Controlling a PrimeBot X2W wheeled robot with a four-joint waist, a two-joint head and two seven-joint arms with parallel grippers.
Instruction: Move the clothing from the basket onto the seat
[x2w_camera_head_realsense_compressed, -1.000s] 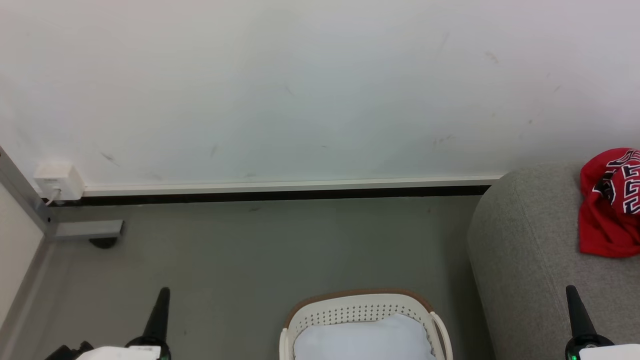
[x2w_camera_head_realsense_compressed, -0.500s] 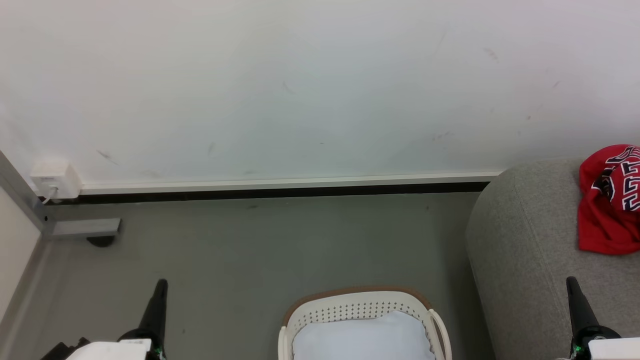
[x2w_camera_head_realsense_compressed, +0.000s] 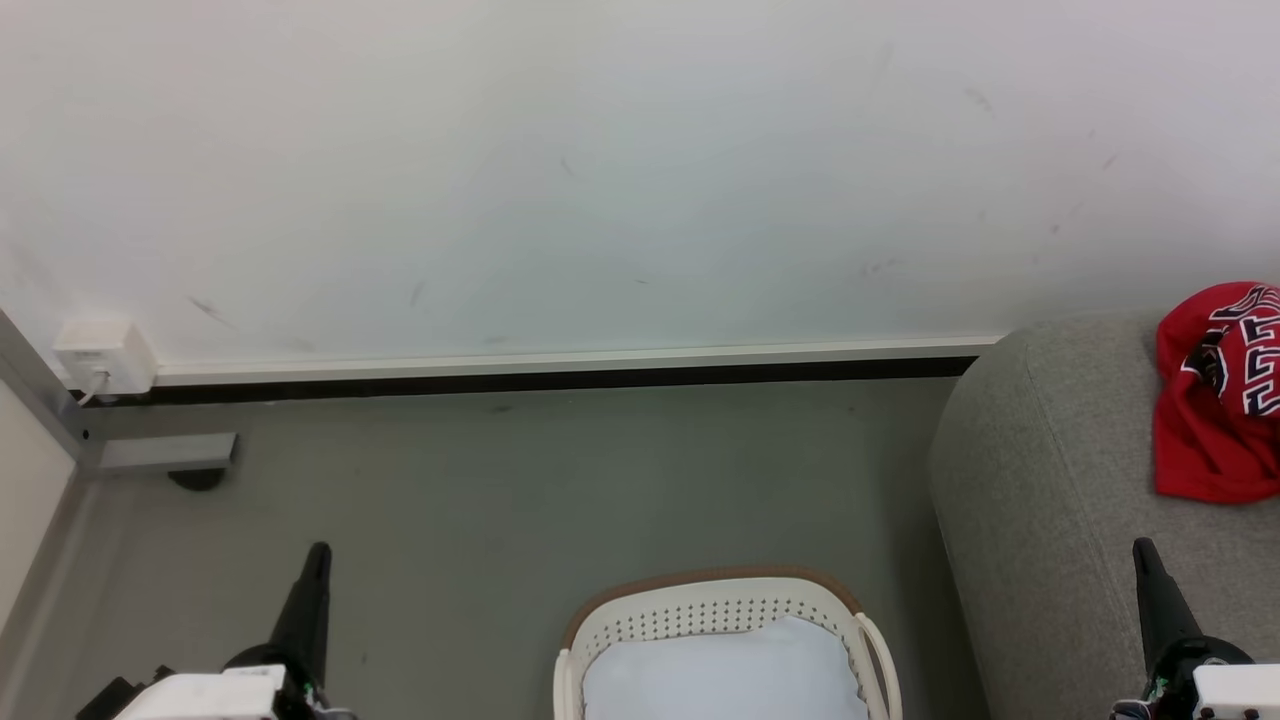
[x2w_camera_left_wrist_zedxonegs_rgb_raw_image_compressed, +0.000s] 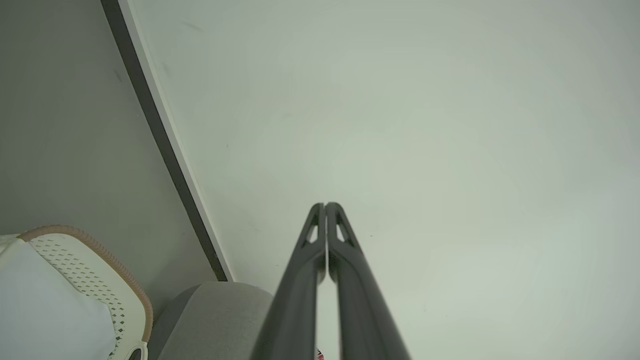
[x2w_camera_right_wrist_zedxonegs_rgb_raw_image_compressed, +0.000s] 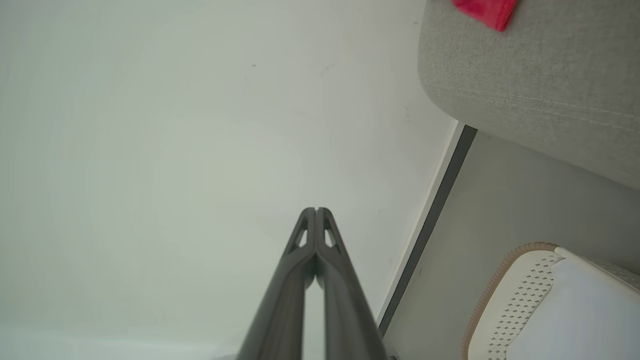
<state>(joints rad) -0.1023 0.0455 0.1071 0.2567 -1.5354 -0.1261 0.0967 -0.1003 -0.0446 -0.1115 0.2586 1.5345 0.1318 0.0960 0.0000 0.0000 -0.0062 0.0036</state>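
Fabric (x2w_camera_head_realsense_compressed: 720, 675), pale against the cream perforated plastic basket (x2w_camera_head_realsense_compressed: 715, 603) at 6 o'clock, could be overlooked; left hand (x2w_camera_head_realsense_compressed: 320, 550), right hand (x2w_camera_head_realsense_compressed: 1143, 546): pinched together, empty.

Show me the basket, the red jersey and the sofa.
basket (x2w_camera_head_realsense_compressed: 715, 615): head view, perforated back wall.
jersey (x2w_camera_head_realsense_compressed: 1200, 450): head view, plain red fabric.
sofa (x2w_camera_head_realsense_compressed: 1030, 480): head view, rounded arm.

clothing (x2w_camera_head_realsense_compressed: 1210, 440) on seat (x2w_camera_head_realsense_compressed: 1040, 520) (basket (x2w_camera_head_realsense_compressed: 720, 610) left)

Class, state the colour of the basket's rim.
The rim is brown, on a cream-white basket; left wrist view shows it best.
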